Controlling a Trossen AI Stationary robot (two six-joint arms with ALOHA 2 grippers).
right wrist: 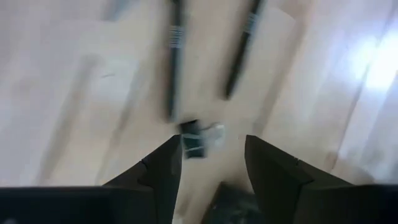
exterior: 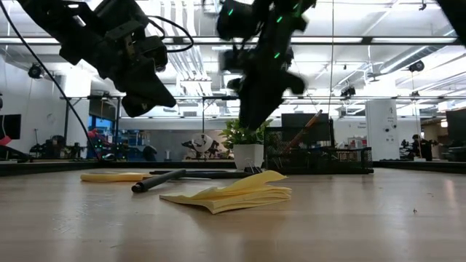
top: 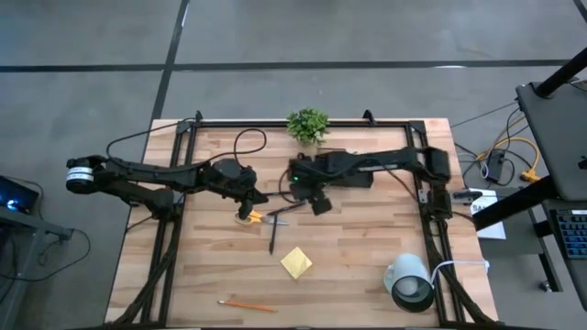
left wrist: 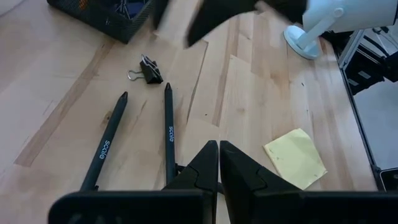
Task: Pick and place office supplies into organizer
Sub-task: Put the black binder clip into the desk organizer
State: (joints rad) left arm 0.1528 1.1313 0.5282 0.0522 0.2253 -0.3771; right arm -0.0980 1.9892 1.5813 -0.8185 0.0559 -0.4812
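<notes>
Two dark pens (left wrist: pixel 169 134) lie side by side on the wood table, with a small black binder clip (left wrist: pixel 149 70) just beyond their tips. My right gripper (right wrist: pixel 212 155) hangs open above the clip (right wrist: pixel 198 142), pointing steeply down and clear of it. My left gripper (left wrist: pixel 219 163) is shut with nothing in it, raised above the pens' near ends and the yellow-handled scissors (top: pixel 249 217). A yellow sticky-note pad (top: pixel 295 262) and an orange pencil (top: pixel 246 304) lie nearer the table's front. The black mesh organizer (left wrist: pixel 106 15) stands at the far side, mostly under my right arm in the high view.
A small green plant (top: pixel 307 124) stands at the table's far edge. A white desk lamp sits at the near right. Bare wood lies around the sticky pad and along the table's left side.
</notes>
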